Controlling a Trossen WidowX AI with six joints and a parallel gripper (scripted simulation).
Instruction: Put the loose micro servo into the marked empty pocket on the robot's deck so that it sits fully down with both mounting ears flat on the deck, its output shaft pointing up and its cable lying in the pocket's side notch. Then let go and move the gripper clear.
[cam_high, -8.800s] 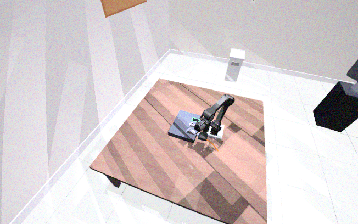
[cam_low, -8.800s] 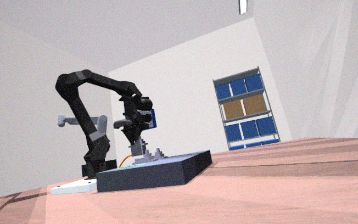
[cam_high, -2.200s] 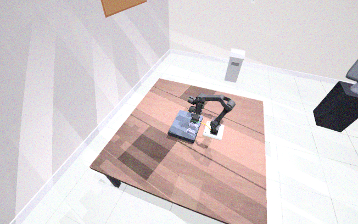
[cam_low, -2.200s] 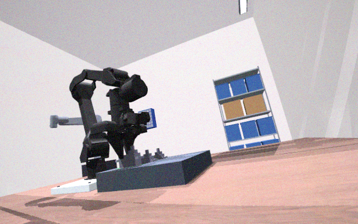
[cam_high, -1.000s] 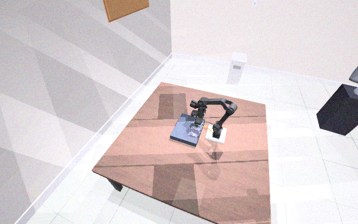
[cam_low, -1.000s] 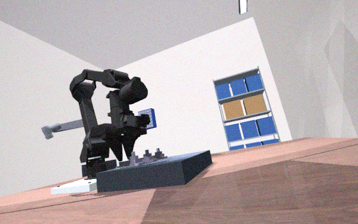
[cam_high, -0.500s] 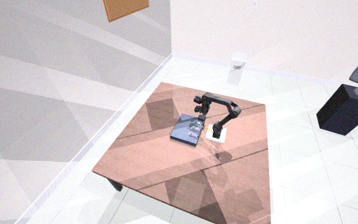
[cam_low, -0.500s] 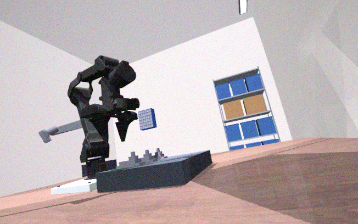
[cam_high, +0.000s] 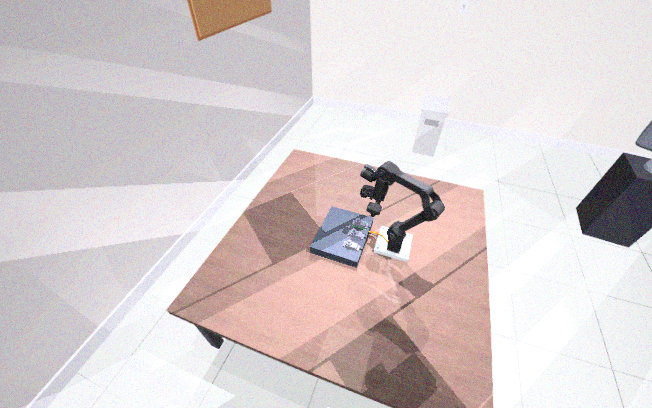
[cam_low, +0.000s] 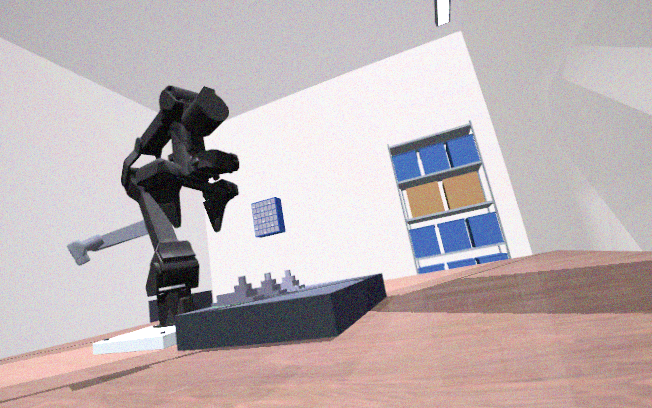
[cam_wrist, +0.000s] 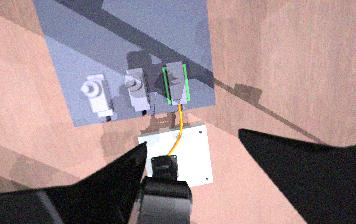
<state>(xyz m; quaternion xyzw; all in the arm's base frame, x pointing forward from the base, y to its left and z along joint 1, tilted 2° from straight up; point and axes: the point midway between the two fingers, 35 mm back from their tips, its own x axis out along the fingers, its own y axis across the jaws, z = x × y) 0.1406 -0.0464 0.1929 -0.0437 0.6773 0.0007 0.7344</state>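
The loose micro servo (cam_wrist: 176, 85) (cam_low: 243, 290) stands in the green-marked pocket on the dark blue-grey deck (cam_wrist: 120, 30) (cam_high: 332, 242) (cam_low: 260, 322). Its shaft points up. Its orange cable (cam_wrist: 181, 125) (cam_high: 376, 233) runs off the deck's edge toward the white base plate. Whether both ears lie flat and whether the cable lies in the side notch is too small to tell. My gripper (cam_wrist: 192, 140) (cam_low: 197, 228) is wide open and empty, raised well above the deck and apart from the servo.
Two similar servos (cam_wrist: 136, 87) (cam_wrist: 100, 95) stand in a row beside it on the deck. The white base plate (cam_wrist: 197, 160) (cam_high: 404, 242) (cam_low: 135, 341) carries the arm's base next to the deck. Both rest on the wooden table (cam_high: 280, 300).
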